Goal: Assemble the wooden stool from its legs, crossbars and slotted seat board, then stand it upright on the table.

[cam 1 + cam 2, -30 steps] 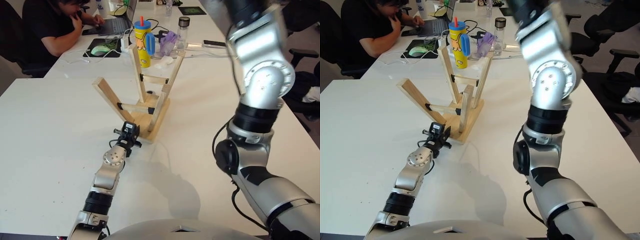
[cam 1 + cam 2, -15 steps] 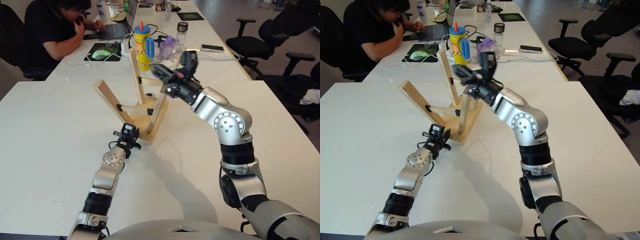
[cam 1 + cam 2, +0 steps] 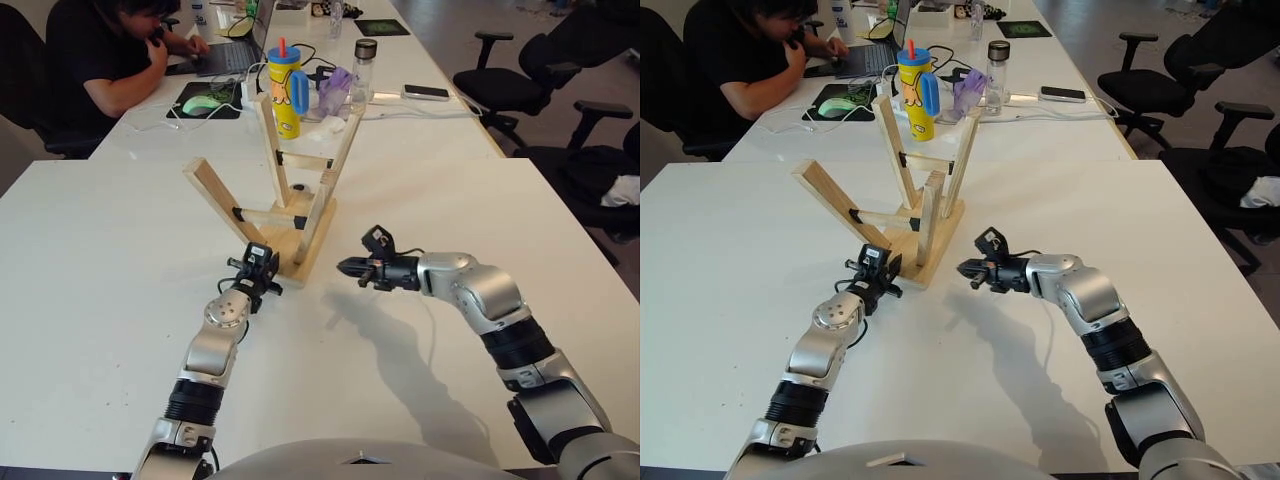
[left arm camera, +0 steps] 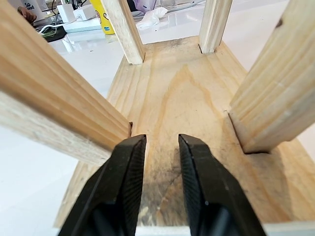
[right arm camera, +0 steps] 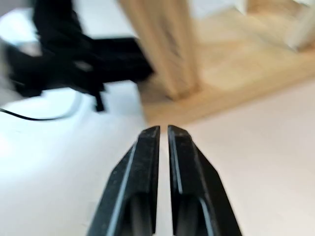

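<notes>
Pale wooden stool (image 3: 300, 200) stands assembled but inverted on the white tabletop (image 3: 100, 260), with the left end effector (image 3: 264, 262) narrowly parted at its 7 o'clock and the right end effector (image 3: 345, 268) pinched empty at 4 o'clock; the remaining step, by judgement, requires gripping and righting it.

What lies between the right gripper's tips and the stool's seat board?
Just bare white table. The left eye view shows nothing lying between the right gripper and the seat board.

On the far table (image 3: 440, 125): yellow cup (image 3: 285, 88), lidded bottle (image 3: 364, 68), phone (image 3: 427, 93), perhaps a green mouse (image 3: 203, 99).
</notes>
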Controlling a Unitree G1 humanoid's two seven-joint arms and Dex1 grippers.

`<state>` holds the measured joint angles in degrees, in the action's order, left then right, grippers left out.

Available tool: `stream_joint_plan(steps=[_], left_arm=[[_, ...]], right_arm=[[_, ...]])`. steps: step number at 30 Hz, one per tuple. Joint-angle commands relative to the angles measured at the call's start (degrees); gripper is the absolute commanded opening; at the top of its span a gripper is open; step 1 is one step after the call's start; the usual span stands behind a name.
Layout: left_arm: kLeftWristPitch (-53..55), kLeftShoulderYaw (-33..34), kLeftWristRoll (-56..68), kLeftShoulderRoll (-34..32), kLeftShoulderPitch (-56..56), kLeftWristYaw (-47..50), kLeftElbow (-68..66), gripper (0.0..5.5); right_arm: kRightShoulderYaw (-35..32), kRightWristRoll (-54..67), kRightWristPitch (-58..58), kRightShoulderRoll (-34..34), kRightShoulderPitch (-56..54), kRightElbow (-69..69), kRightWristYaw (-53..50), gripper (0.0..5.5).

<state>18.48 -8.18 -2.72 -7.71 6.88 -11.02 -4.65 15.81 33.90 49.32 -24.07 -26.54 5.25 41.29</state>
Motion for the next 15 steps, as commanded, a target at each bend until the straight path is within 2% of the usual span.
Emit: stream_joint_plan(steps=[1, 8, 15], left_arm=[[7.9, -1.7, -0.7, -0.8, -4.0, -1.6, -6.6, 1.26], [9.1, -2.1, 0.1, -0.3, -4.4, -2.3, -3.3, 1.26], [9.1, -3.7, -1.2, -2.2, -5.6, -2.4, 18.8, 1.26]], right_arm=[[-6.6, 2.7, 0.2, 8.7, -5.4, -2.7, -6.0, 0.29], [-5.0, -6.4, -4.4, 6.5, -6.9, -7.8, -7.6, 0.29], [-5.8, -7.8, -5.0, 5.5, -6.1, -6.8, -5.1, 0.29]])
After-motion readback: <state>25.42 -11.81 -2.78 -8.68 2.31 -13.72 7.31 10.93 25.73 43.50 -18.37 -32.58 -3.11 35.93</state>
